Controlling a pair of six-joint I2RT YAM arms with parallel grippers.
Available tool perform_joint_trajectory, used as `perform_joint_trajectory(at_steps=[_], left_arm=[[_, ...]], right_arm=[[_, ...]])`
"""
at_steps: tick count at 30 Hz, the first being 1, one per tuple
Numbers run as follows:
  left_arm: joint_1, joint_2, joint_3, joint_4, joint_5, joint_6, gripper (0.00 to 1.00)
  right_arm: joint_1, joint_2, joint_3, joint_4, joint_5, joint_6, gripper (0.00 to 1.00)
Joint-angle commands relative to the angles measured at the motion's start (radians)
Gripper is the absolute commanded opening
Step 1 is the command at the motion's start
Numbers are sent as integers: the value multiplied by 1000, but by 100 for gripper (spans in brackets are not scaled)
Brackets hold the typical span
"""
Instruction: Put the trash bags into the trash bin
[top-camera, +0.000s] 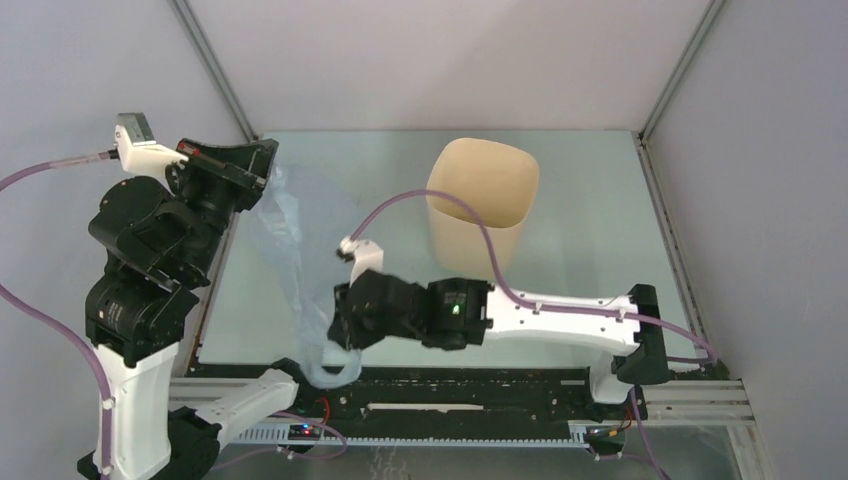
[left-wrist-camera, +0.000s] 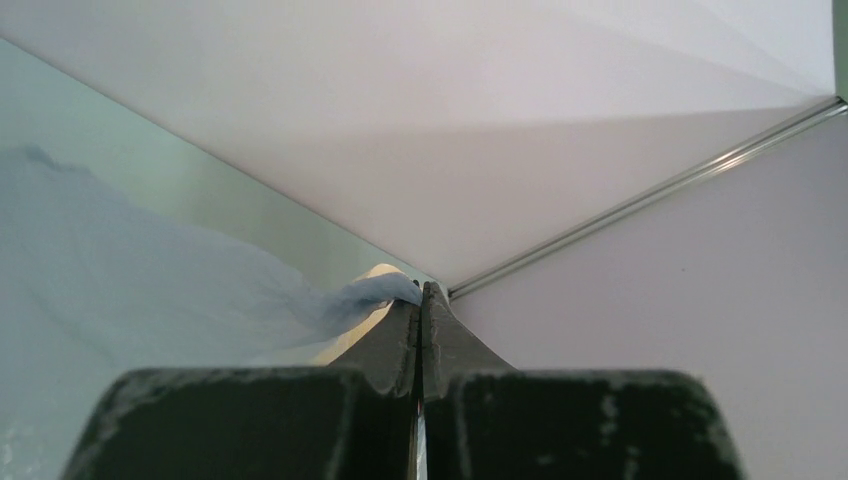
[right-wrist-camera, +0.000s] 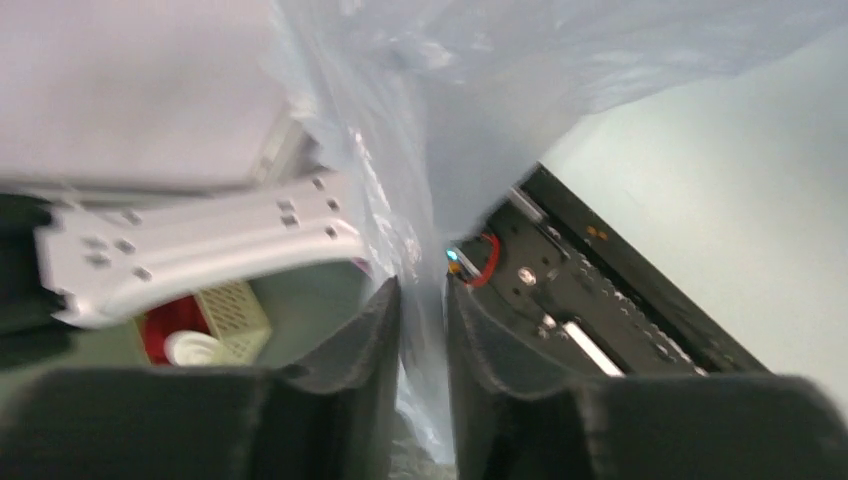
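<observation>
The pale-blue translucent trash bag (top-camera: 295, 250) hangs stretched between my two grippers over the left of the table. My left gripper (top-camera: 262, 172) is raised at the far left and shut on the bag's upper end, which bunches out of the tips in the left wrist view (left-wrist-camera: 375, 292). My right gripper (top-camera: 340, 335) is near the front edge and closing on the bag's lower part, with film (right-wrist-camera: 500, 80) running between its jaws (right-wrist-camera: 422, 295). The beige trash bin (top-camera: 480, 200) stands upright and open at the back middle, apart from both grippers. A sliver of the bin shows behind the bag (left-wrist-camera: 340, 343).
The black rail (top-camera: 450, 385) runs along the table's front edge, also in the right wrist view (right-wrist-camera: 610, 310). The left arm's white link (right-wrist-camera: 200, 250) lies close beside my right gripper. Grey enclosure walls (top-camera: 760, 200) with metal corner posts close in the table (top-camera: 590, 220).
</observation>
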Motion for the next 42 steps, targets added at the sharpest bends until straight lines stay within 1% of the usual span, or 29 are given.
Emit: perform_joint_trajectory(at_steps=[1,4,5,6,9,11,12,13,16,19,21,24,27,29,31,33,35,36,38,40,42], left_arm=[[8,-4,6,48,-43,61,0],[8,9,45,20,-5,93,0],[8,15,62,15,24,104,0],[8,31,92,9,67,127,0],[8,110,202,-3,269,189,0],[5,160,263,10,419,168,0],[-4,184,287,15,475,149,0],[-22,206,315,16,503,142,0],[-147,293,431,37,479,142,0],[-260,419,555,73,480,127,0],[-330,501,620,112,479,142,0],[-379,607,693,206,508,132,0],[-414,645,707,316,521,125,0],[-442,650,678,388,518,141,0],[-469,668,667,457,537,136,0],[-491,716,743,476,543,125,0],[-503,749,837,481,527,125,0],[-504,745,852,494,508,131,0],[-504,691,798,546,459,158,0],[-503,619,696,600,421,167,0],[-503,607,684,600,417,176,0]], right_arm=[[-85,-111,-9,253,-196,-59,19],[-152,-116,81,158,-249,-147,0],[-187,-127,105,114,-249,-164,0],[-228,-147,110,86,-287,-173,0],[-381,-219,86,71,-412,-146,0],[-492,-261,92,68,-544,-112,0],[-537,-279,105,56,-595,-107,0],[-592,-307,119,39,-638,-109,0],[-726,-369,154,-45,-735,-129,0],[-887,-417,171,-166,-808,-155,0],[-989,-444,179,-232,-847,-188,0],[-1131,-471,200,-301,-897,-209,0],[-1237,-479,262,-361,-944,-220,0],[-1275,-486,311,-413,-932,-268,0],[-1308,-498,339,-427,-951,-315,0],[-1331,-497,357,-416,-973,-315,0],[-1353,-476,379,-380,-1032,-271,0],[-1356,-460,394,-358,-1055,-246,0],[-1357,-434,434,-320,-1078,-201,0],[-1360,-413,490,-301,-1067,-170,0],[-1365,-403,534,-279,-1067,-140,0]])
